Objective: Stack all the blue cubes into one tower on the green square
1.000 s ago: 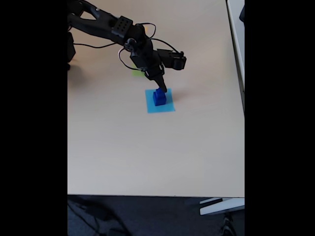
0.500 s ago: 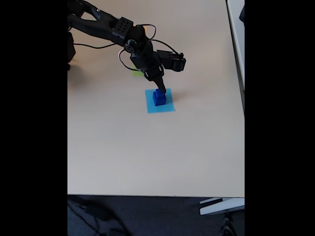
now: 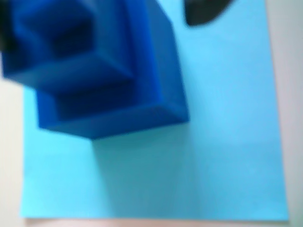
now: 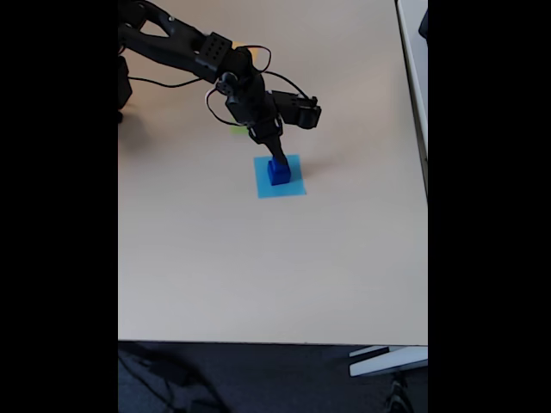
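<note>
In the fixed view the green square [image 4: 238, 129] peeks from under the arm; further right, the blue cubes [image 4: 277, 171] stand stacked on the light-blue square [image 4: 293, 186], end effector [image 4: 276, 160] at their top, its grip partly open. The tower likely needs moving onto green.

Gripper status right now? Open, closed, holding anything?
Gripper: right over the stack of blue cubes on the light-blue square; it is partly open, not yet gripping the top cube.
</note>
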{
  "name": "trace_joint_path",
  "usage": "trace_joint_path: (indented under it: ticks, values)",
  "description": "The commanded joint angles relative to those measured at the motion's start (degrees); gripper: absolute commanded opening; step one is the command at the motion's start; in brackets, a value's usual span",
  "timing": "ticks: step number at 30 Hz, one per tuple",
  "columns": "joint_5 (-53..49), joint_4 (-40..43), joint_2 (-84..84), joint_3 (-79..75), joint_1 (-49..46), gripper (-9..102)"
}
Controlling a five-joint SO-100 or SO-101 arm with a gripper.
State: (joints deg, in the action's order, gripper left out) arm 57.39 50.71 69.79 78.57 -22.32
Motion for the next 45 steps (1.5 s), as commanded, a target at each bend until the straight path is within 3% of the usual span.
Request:
trace_joint_path:
  ticks: [1, 45]
  values:
    - [-0.09, -0.35, 3.16, -0.44, -0.35, 18]
    - [-0.7, 1.23, 3.78, -2.46, -0.79, 0]
